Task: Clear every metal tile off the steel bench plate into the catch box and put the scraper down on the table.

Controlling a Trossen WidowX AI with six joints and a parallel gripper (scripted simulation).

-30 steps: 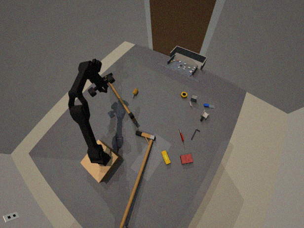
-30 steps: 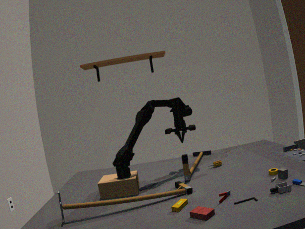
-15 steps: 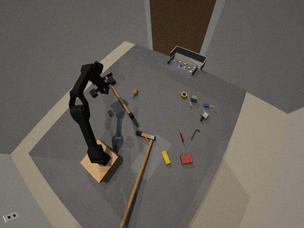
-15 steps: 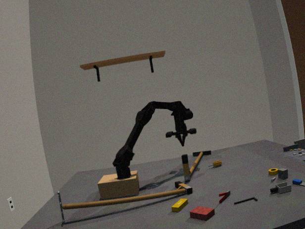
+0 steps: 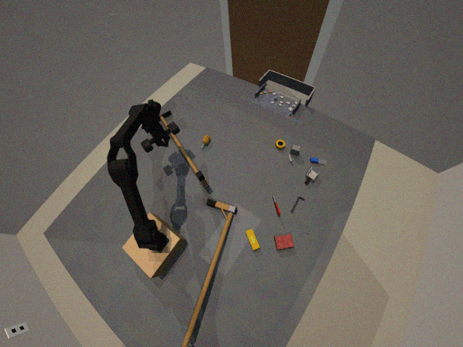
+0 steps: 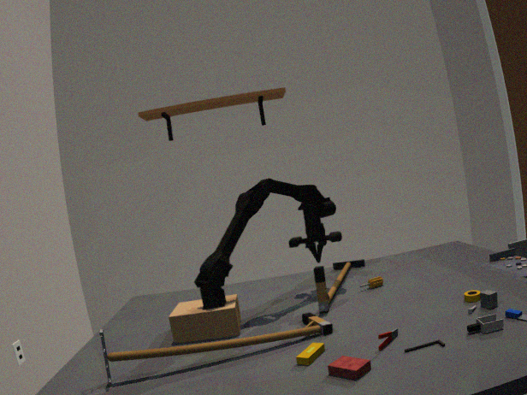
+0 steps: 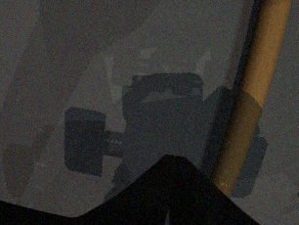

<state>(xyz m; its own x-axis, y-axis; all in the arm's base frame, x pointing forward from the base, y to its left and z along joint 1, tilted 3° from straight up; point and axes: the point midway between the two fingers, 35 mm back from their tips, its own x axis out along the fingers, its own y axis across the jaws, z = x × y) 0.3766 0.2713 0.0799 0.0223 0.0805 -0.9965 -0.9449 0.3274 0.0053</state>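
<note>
A long wooden-shafted tool with a wide black bar head, seemingly the scraper (image 5: 182, 148) (image 6: 340, 282) (image 7: 274, 44), lies on the table. Its grip (image 5: 203, 180) (image 6: 320, 286) stands up at the near end. My gripper (image 5: 165, 144) (image 6: 318, 261) (image 7: 176, 157) is shut and empty, above the table beside the shaft. Small metal tiles (image 5: 281, 97) (image 6: 520, 267), several of them pale, lie on the steel plate (image 5: 266, 101) (image 6: 502, 266) at the back. The catch box (image 5: 289, 82) (image 6: 509, 255) is at the plate's far end.
A second long wooden tool (image 5: 210, 268) (image 6: 214, 344) lies beside the arm's base. A yellow-handled screwdriver (image 5: 206, 140) (image 6: 376, 282) is right of the shaft. A yellow box (image 5: 252, 239) (image 6: 310, 354), a red block (image 5: 284, 242) (image 6: 349, 368) and a tape roll (image 5: 280, 144) (image 6: 472, 296) lie farther right.
</note>
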